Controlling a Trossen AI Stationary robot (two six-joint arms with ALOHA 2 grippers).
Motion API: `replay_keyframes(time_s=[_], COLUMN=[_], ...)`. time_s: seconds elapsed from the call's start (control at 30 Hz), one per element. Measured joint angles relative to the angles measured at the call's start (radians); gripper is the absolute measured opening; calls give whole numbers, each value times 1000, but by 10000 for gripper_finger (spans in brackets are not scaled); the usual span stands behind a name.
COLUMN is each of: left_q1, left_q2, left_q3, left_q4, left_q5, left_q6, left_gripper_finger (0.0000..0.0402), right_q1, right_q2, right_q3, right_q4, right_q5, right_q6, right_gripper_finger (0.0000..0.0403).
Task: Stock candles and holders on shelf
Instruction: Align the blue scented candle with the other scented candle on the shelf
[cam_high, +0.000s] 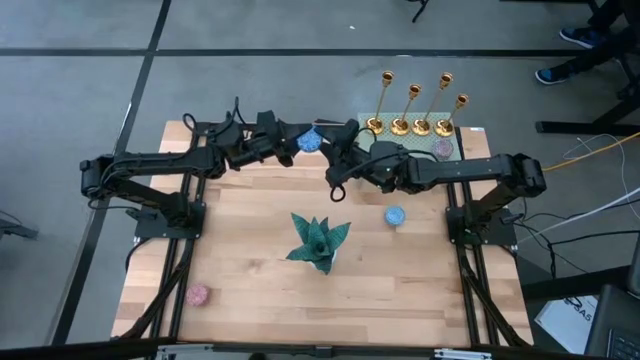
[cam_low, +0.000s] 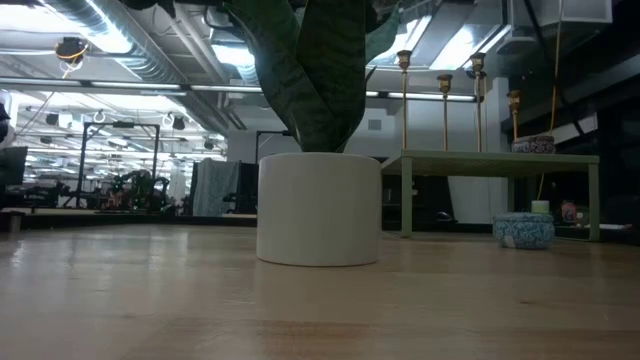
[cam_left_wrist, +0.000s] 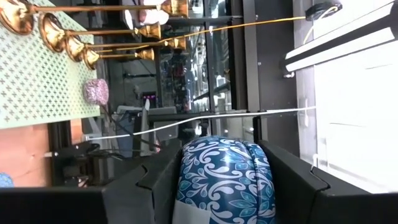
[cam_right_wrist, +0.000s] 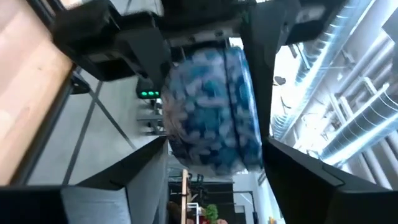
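Observation:
My left gripper (cam_high: 300, 141) is shut on a blue patterned candle (cam_high: 309, 141), held in the air over the table's far edge. My right gripper (cam_high: 327, 150) faces it from the right. It is open, with its fingers on either side of the same candle (cam_right_wrist: 211, 106). The pale green shelf (cam_high: 405, 148) stands at the far right. Four gold holders (cam_high: 410, 126) and a mauve candle (cam_high: 443, 149) rest on its top. A second blue candle (cam_high: 394, 215) and a pink candle (cam_high: 197, 295) lie on the table. My left gripper pinches the candle's flat top and bottom between its two fingers (cam_left_wrist: 152, 183). The fingers come level from the table's left. The candle is lifted clear of the table. My right gripper's fingers (cam_right_wrist: 134, 180) flank the candle's other side; whether they touch it I cannot tell.
A teal spiky plant ornament (cam_high: 318, 243) in a white pot (cam_low: 318, 208) stands mid-table, near the front. The second blue candle (cam_low: 523, 231) lies in front of the shelf (cam_low: 500, 160). The arm bases stand at the left and right edges.

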Motion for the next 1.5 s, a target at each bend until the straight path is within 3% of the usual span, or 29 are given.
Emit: replay_keyframes(time_s=[0.37,1.03,1.5], left_q1=[0,13,7], left_q2=[-2,1,1], left_q3=[0,1,1], left_q4=[10,8,13], left_q5=[-3,-16,-7], left_q6=[-10,-2,-2], left_gripper_finger=[188,184,185], right_q1=[-1,28,-8], right_q2=[-2,2,1], right_q3=[0,0,0], right_q4=[23,21,18], right_q5=[-57,-198,-145], right_q6=[-48,-93,-134], right_gripper_finger=[198,227,218])
